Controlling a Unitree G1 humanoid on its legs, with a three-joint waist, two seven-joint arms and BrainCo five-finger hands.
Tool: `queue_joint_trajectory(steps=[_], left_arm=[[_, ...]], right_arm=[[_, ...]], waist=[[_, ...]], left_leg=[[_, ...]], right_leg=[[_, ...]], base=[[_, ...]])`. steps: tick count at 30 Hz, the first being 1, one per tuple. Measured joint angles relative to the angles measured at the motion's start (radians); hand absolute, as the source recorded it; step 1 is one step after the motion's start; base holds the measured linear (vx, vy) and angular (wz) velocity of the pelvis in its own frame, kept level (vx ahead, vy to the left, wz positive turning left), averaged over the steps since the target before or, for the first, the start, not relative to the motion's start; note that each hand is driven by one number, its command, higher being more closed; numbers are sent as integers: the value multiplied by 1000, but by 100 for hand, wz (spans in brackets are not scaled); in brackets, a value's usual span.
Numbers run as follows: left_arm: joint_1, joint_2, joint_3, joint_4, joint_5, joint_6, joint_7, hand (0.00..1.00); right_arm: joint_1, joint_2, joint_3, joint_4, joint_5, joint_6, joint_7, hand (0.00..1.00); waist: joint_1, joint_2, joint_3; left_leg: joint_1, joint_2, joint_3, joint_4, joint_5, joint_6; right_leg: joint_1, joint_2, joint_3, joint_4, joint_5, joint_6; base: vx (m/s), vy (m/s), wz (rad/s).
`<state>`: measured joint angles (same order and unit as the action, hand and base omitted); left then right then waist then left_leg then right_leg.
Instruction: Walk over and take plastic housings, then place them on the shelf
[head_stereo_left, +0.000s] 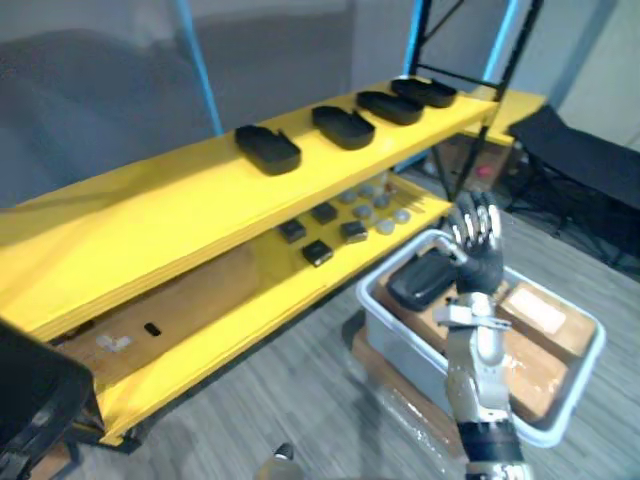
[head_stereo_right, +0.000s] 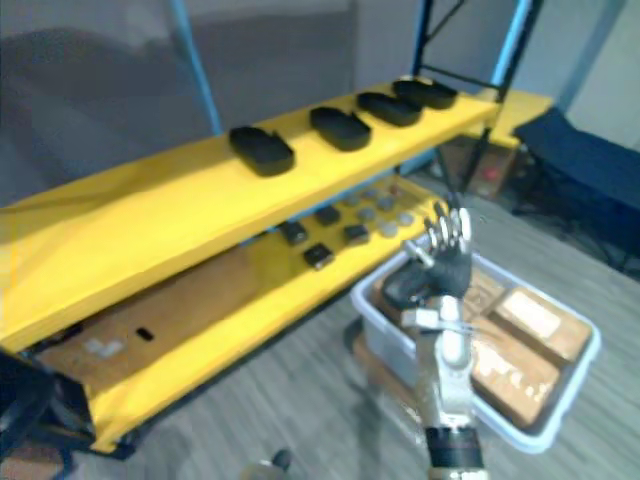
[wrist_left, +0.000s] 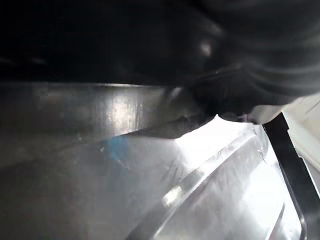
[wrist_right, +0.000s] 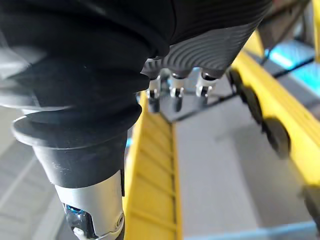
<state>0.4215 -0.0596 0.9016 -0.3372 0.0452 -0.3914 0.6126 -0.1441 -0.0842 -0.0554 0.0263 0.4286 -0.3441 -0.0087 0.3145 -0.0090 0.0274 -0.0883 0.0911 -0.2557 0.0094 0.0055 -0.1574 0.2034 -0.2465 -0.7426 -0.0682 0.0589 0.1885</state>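
My right hand (head_stereo_left: 478, 250) is raised over a pale bin (head_stereo_left: 392, 338) on the floor. Its fingers point upward, straight and slightly spread, and nothing is held in them.

One black plastic housing (head_stereo_left: 418, 282) lies in the bin's far left corner, resting on cardboard boxes (head_stereo_left: 545, 315). It is below the hand and to its left, on the side facing the yellow shelf (head_stereo_left: 150, 200). Its long axis runs roughly along the shelf's front edge. The thumb overlaps the housing's nearer end, and I cannot tell whether they touch.

Four more housings (head_stereo_left: 268, 148) already sit in a row on the shelf's top board. Small dark and grey parts (head_stereo_left: 318, 252) lie on the lower board.

The left hand (wrist_left: 250, 55) shows as a dark cover in its own wrist view, and I cannot tell its state. The right hand looks much the nearer to the housing, so I judge the pick is its job: lower, turn the palm toward the housing and close across its short width.
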Motion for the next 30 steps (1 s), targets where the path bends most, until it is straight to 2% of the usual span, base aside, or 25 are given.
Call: queue_joint_trajectory(steps=[2, 3, 4, 6, 8, 11, 12, 14, 15, 16, 17, 18, 19, 20, 22, 23, 24, 25, 26, 27, 28, 29, 30], left_arm=[[-3, -6, -7, -2, -7, -25, -20, 100], [-8, -6, -12, -8, -12, -34, -48, 100], [-20, -4, -32, -20, -31, -45, -107, 100], [-49, -3, -71, -29, -37, -44, -155, 100], [-40, -3, -93, -30, -46, -42, -191, 100], [-8, 16, -123, -30, -67, -42, -207, 100], [-8, 32, -149, -30, -86, -42, -224, 100], [-41, 89, -230, -28, -116, -43, -265, 100], [-52, 105, -251, -25, -115, -43, -270, 100], [-84, 136, -281, -21, -114, -43, -273, 100], [-99, 139, -297, -16, -115, -42, -271, 100], [-103, 134, -299, -16, -115, -41, -270, 100], [-104, 133, -303, -16, -115, -39, -269, 100], [-99, 133, -316, -16, -115, -29, -263, 100], [-88, 131, -342, -15, -115, -20, -261, 100], [-87, 129, -356, -12, -115, -19, -261, 100], [-89, 130, -363, -12, -111, -20, -260, 100], [-81, 131, -351, -13, -105, -22, -245, 100], [-82, 136, -344, -13, -105, -23, -236, 100], [-96, 139, -319, -15, -105, -26, -228, 100], [-104, 141, -311, -17, -105, -27, -224, 100], [-109, 142, -299, -17, -105, -27, -223, 100], [-109, 142, -296, -17, -105, -27, -223, 100]], right_arm=[[8, 0, -2, 7, -1, 11, -20, 0], [18, 0, -3, 6, -13, 13, -38, 0], [34, -1, -7, 6, -46, 18, -79, 0], [52, -2, -30, 10, -79, 22, -107, 0], [52, -1, -16, 36, -102, 40, -122, 0], [66, -3, -4, 32, -111, 40, -122, 0], [77, -6, -7, 31, -116, 39, -124, 0], [146, -7, -44, 13, -130, 32, -125, 0], [165, -7, -54, 9, -129, 25, -124, 0], [196, -7, -75, -8, -128, 15, -120, 0], [218, -11, -95, -22, -128, -1, -108, 0], [219, -14, -106, -24, -128, -8, -98, 0], [220, -23, -126, -25, -127, -18, -91, 0], [225, -33, -144, -26, -127, -28, -76, 0], [236, -41, -154, -27, -126, -40, -61, 0], [244, -41, -157, -27, -126, -44, -56, 0], [257, -33, -154, -27, -128, -48, -43, 0], [257, -27, -153, -33, -129, -53, -26, 0], [258, -25, -152, -44, -129, -55, -22, 0], [254, -25, -146, -56, -130, -66, -13, 0], [249, -26, -146, -57, -130, -69, -13, 0], [240, -30, -145, -56, -129, -69, -16, 0], [238, -30, -144, -56, -129, -69, -17, 0]], waist=[[-9, -8, 6], [-22, -12, 7], [-35, -28, 16], [-43, -34, 41], [-27, -33, 59], [-40, -17, 77], [-56, -10, 86], [-116, 3, 114], [-130, 3, 120], [-148, -5, 145], [-154, -15, 157], [-158, -11, 175], [-162, 4, 206], [-163, 18, 223], [-168, 31, 229], [-175, 38, 233], [-176, 16, 246], [-172, 13, 249], [-172, 18, 250], [-163, -8, 259], [-161, -16, 265], [-159, -16, 268], [-159, -17, 268]], left_leg=[[-32, -19, -20, 5, 14, 11], [-61, -28, -17, 14, 25, 21], [-107, -51, -4, 44, 61, 25], [-127, -74, -4, 39, 103, 34], [-122, -72, -17, 10, 123, 35], [-109, -76, -69, -7, 130, 39], [-104, -76, -86, -17, 134, 47], [-112, -73, -92, -50, 158, 77], [-120, -71, -94, -58, 167, 79], [-131, -73, -91, -63, 201, 81], [-146, -74, -87, -62, 227, 53], [-149, -72, -81, -54, 235, 49], [-161, -69, -65, -26, 237, 44], [-169, -66, -50, -13, 226, 60], [-189, -64, -32, -10, 217, 51], [-191, -63, -31, -9, 198, 47], [-213, -73, -2, 48, 160, 65], [-241, -91, 33, 175, 127, 67], [-250, -94, 37, 202, 112, 67], [-263, -115, 41, 254, 71, 54], [-263, -127, 46, 284, 50, 65], [-274, -138, 39, 348, -6, 58], [-275, -138, 38, 355, -13, 59]], right_leg=[[25, -9, -62, 33, -32, 7], [32, -12, -102, 48, -51, 3], [48, -13, -147, 77, -70, -20], [71, -14, -133, 111, -72, -23], [79, -15, -84, 171, -81, -29], [69, -20, 39, 277, -107, -71], [65, -16, 97, 313, -118, -84], [44, 7, 257, 408, -177, -121], [34, 22, 299, 423, -218, -116], [14, 55, 352, 424, -294, -119], [10, 52, 355, 427, -335, -103], [8, 52, 359, 428, -348, -83], [5, 52, 361, 427, -377, -64], [-2, 48, 361, 422, -408, -60], [-9, 44, 358, 395, -455, -31], [-7, 47, 351, 395, -458, -38], [-7, 18, 340, 393, -467, -54], [-1, 16, 347, 387, -468, -54], [8, 21, 345, 383, -468, -55], [29, 6, 337, 369, -465, -59], [48, -1, 332, 358, -458, -65], [60, 4, 349, 411, -417, -93], [52, 3, 360, 434, -408, -105]], base=[[96, -29, 101], [101, -15, 163], [113, 19, 175], [121, 126, 176], [68, 87, 110], [59, 125, 56], [43, 190, 83], [-9, 166, 119], [-101, 51, 110], [-151, -52, 61], [-180, -91, 34], [-197, -103, -15], [-210, -69, -37], [-201, -49, -39], [-133, -21, -20], [-91, 40, 4], [-19, 42, 2], [0, 0, 0], [119, -6, 1], [143, 13, 12], [239, 92, 25], [185, 69, 23], [233, 136, 35]])
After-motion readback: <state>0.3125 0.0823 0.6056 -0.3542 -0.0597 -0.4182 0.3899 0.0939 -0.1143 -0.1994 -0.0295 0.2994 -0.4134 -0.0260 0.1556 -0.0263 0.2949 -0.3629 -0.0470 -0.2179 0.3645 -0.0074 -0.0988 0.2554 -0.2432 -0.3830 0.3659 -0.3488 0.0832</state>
